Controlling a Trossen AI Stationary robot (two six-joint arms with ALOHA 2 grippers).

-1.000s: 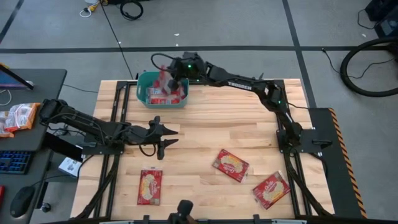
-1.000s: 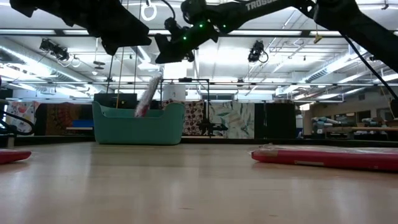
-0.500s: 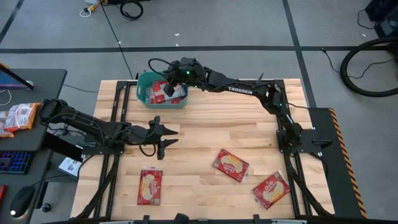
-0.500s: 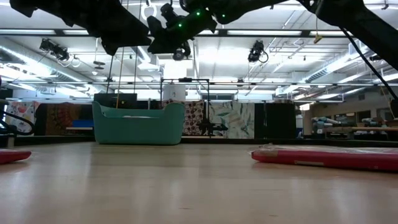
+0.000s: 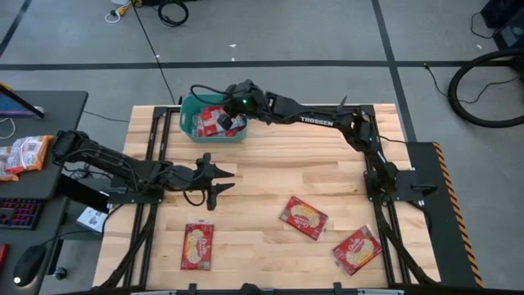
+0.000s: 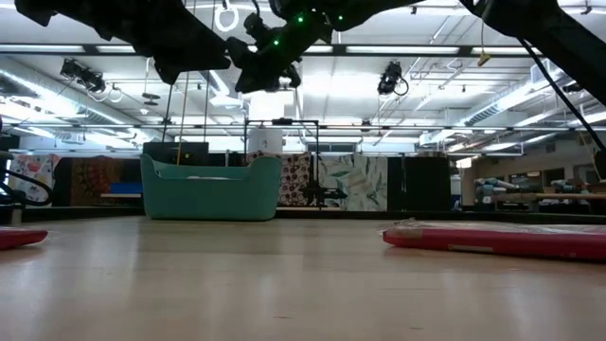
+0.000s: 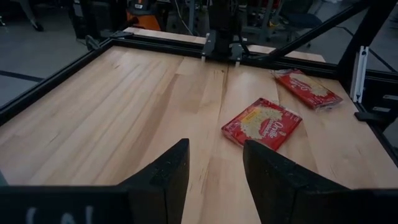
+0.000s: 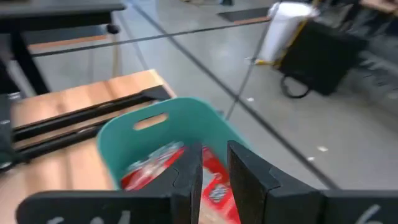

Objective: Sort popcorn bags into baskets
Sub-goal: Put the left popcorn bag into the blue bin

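Observation:
The teal basket [image 5: 190, 123] stands at the table's far side, left of centre, with several red popcorn bags [image 5: 214, 121] lying in it; the right wrist view shows the basket [image 8: 124, 140] and these bags [image 8: 149, 171] too. My right gripper [image 8: 214, 165] hovers above the basket, open and empty. Three more red bags lie flat on the table: near left [image 5: 196, 246], near centre [image 5: 304, 217] and near right [image 5: 357, 249]. My left gripper [image 5: 223, 179] is open and empty, high over the table's left middle, fingers pointing right.
Bare wood lies between the basket and the three loose bags. Black frame rails [image 5: 151, 139] run along the table's sides. Paler orange-and-white packets [image 5: 24, 154] lie on a dark side desk off the table's left edge.
A red bag that hung tilted below my right gripper over the basket has dropped into the basket and now lies with the others. My right gripper has let go of it and stays above the basket, shifted slightly.

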